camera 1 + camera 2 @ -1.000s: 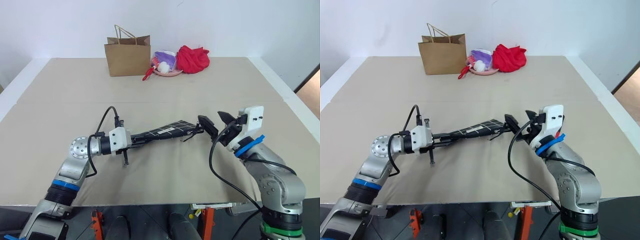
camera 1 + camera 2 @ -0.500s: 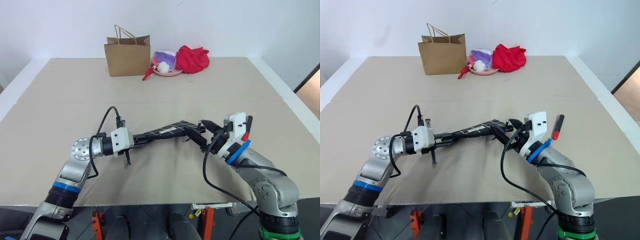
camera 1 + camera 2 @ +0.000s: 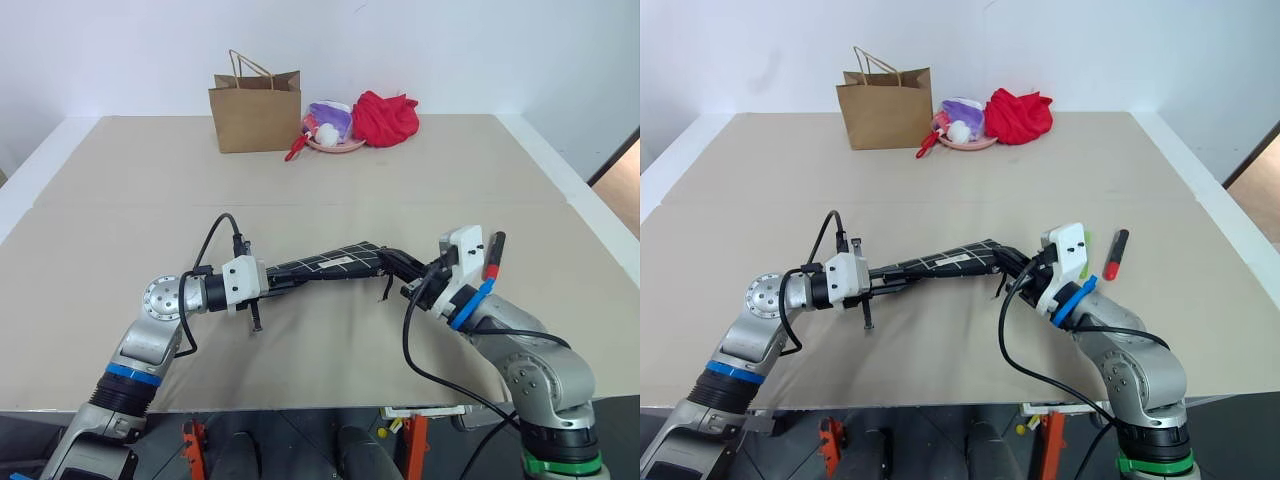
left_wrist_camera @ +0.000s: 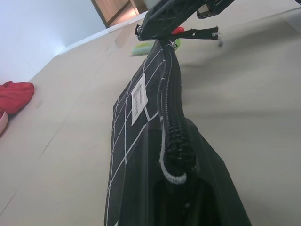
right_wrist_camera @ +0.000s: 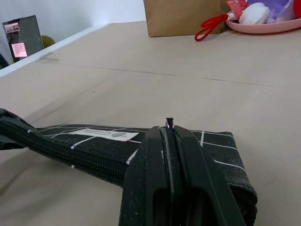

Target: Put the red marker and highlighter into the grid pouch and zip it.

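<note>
Grid pouch [image 3: 335,262]: I see it lifted off the table [image 3: 120,200], stretched between both grippers.
Left gripper [image 3: 285,280]: clamped on the pouch's left end.
Right gripper [image 3: 392,262]: fingers closed on its right end, at the zipper.
Red marker [image 3: 1116,253]: on the table, just right of my right arm.
Highlighter [image 4: 142,47]: a blurred green shape past the pouch's far end.
Background: paper bag [image 3: 255,108], pink dish [image 3: 335,143], red cloth [image 3: 385,117], close together.
</note>
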Robot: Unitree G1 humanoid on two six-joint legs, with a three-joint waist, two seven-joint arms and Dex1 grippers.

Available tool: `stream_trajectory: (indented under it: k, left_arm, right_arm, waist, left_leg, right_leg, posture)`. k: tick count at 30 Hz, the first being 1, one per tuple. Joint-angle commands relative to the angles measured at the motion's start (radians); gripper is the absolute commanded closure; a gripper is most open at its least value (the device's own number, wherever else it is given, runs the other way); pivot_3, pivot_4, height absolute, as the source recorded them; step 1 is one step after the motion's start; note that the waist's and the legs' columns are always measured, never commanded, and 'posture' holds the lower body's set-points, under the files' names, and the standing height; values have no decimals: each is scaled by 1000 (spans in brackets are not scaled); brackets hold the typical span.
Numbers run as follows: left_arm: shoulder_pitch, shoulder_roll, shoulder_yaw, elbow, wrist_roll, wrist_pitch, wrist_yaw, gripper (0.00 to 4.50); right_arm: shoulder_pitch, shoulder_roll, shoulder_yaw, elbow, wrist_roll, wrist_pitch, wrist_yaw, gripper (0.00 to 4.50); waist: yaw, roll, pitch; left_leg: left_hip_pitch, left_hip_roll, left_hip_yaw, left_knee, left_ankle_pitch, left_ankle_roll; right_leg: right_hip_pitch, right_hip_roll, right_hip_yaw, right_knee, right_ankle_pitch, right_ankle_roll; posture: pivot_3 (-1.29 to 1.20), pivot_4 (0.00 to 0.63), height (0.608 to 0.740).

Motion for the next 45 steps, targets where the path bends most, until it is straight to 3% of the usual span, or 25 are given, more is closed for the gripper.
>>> stream_trajectory:
  k: [1,12,23,27,45]
  left_arm:
    - [-8,0,6,-29,-9,-2,4,4500]
    - [-26,-17,3,-8,3,3,19,4500]
    - [-27,-20,4,-6,6,2,18,4500]
    - [-31,-30,19,-26,3,-46,34,4500]
    - [7,-19,-15,-17,-9,-54,-10,4500]
  right_arm:
    - [-3,-13,-5,-37,-2,-24,15,4437]
    - [-91,-13,99,-132,59,36,49,4437]
    - [-93,-8,104,-131,58,42,49,4437]
    - [-92,-15,222,-58,-13,53,75,4437]
    - [-165,34,190,-90,35,115,51,4437]
  waist:
    - [0,0,0]
    - [0,0,0]
    - [3,0,0]
    - [3,0,0]
    - [2,0,0]
  left_leg:
    - [0,0,0,0,0,0]
    - [0,0,-2,0,0,0]
    - [-1,0,-3,0,0,0]
    - [-1,0,-3,0,0,0]
    - [-1,0,-4,0,0,0]
  right_leg:
    - [0,0,0,0,0,0]
    - [0,1,-1,0,0,0]
    - [0,1,-1,0,0,0]
    - [0,1,-1,0,0,0]
    - [0,1,-2,0,1,1]
  posture:
    - [0,150,740]
    - [0,150,740]
    - [0,150,740]
    - [0,150,740]
    - [0,150,740]
